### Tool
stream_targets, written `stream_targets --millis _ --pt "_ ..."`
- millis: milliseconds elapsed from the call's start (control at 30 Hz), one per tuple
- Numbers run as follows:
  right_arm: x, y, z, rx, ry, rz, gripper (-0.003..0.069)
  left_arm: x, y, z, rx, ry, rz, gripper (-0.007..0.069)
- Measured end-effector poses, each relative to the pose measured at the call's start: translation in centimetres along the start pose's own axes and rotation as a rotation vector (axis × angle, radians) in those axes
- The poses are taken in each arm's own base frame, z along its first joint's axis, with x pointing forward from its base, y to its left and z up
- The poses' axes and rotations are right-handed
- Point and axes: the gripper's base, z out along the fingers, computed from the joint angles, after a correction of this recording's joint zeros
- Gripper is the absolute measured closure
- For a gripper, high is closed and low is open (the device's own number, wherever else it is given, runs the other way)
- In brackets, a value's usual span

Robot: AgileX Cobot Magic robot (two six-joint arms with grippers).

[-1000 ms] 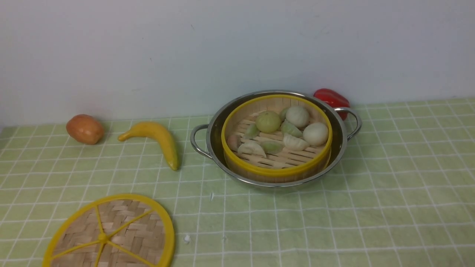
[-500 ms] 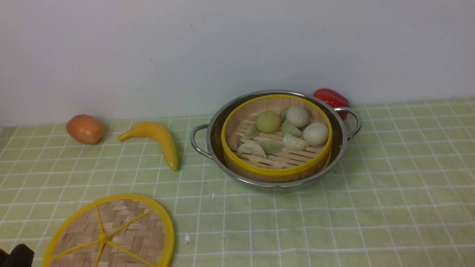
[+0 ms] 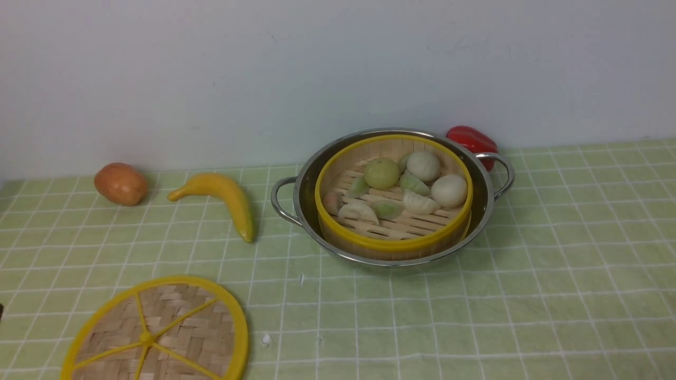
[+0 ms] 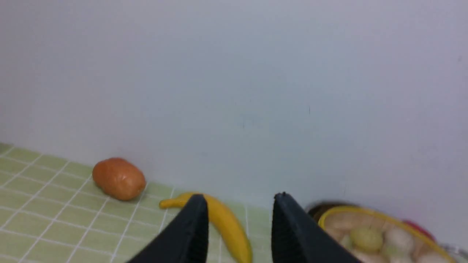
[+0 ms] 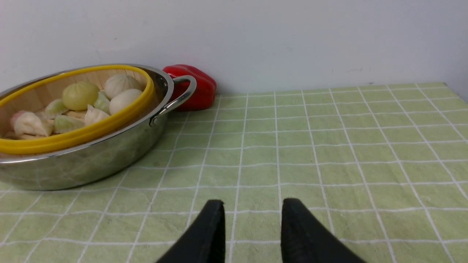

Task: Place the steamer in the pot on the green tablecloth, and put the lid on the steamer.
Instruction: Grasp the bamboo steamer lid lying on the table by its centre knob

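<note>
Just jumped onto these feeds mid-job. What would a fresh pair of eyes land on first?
The shiny pot at the far middle of the green tablecloth, with the yellow-rimmed steamer inside it, uncovered and full of buns and dumplings. Next, the woven lid lying flat at the near left, partly cut off by the front view. A banana lies left of the pot; a red pepper sits behind its right handle.

Soft, even light, moderately bright, no hard glare. Front view slightly hazy. Faint shadows fall to the right of the curved yellow banana and the shiny stainless-steel pot. Left wrist view blurred, pot smeared. Right wrist view crisp, with the pot wall mirroring the light green gridded cloth.
</note>
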Motion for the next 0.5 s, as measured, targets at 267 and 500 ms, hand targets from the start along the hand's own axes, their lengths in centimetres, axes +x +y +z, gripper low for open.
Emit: stream_targets --millis 267,500 --pt "0.0 0.0 0.0 -0.001 -0.002 0.000 0.0419 -3.1 -0.1 5.6 -0.189 0.844 0.166 0.0382" --pt "0.0 0.0 0.0 -0.002 -0.004 0.000 0.0419 -2.6 0.7 13.7 -0.192 1.191 0.233 0.0382"
